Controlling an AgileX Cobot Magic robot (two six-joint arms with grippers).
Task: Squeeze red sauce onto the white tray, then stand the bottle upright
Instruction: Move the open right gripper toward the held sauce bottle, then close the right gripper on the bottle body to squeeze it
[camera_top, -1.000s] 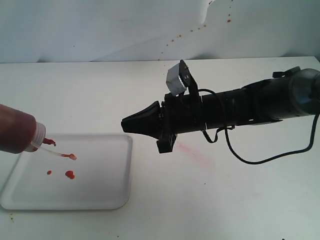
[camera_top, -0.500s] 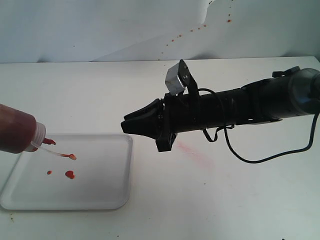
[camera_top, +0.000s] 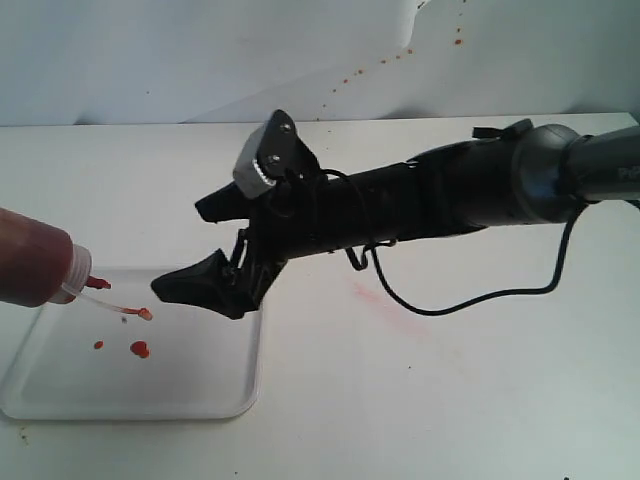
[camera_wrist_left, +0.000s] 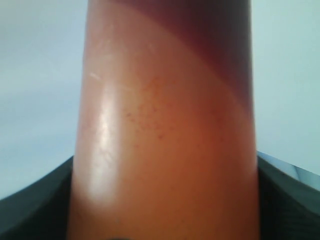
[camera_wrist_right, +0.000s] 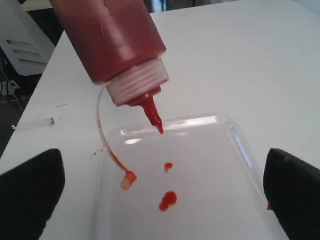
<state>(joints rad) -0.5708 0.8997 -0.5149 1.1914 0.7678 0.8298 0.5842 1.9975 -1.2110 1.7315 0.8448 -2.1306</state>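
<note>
The bottle (camera_top: 30, 265) hangs tilted at the far left, its red nozzle (camera_top: 97, 283) pointing down over the white tray (camera_top: 215, 395). Its tethered cap (camera_top: 146, 314) dangles above the tray. A round blob of red sauce (camera_top: 140, 349) and a tiny drop (camera_top: 98, 345) lie on the tray. The bottle's body (camera_wrist_left: 165, 125) fills the left wrist view, and my left gripper (camera_wrist_left: 165, 200) is shut on it, dark fingers (camera_wrist_left: 35, 200) on either side. My right gripper (camera_top: 180, 248) is open over the tray's right rim, facing the bottle (camera_wrist_right: 110, 40), nozzle (camera_wrist_right: 152, 112) and sauce (camera_wrist_right: 168, 200).
A faint pinkish smear (camera_top: 385, 300) marks the table right of the tray. Small red splatters (camera_top: 360, 72) dot the back wall. A black cable (camera_top: 470, 300) loops under the right arm. The table's edge and a white cabinet (camera_wrist_right: 20, 45) show behind the bottle.
My right arm has swung left to the tray's right edge, its wrist turning and its fingers spreading wide. The bottle, cap and sauce drops have stayed where they were.
</note>
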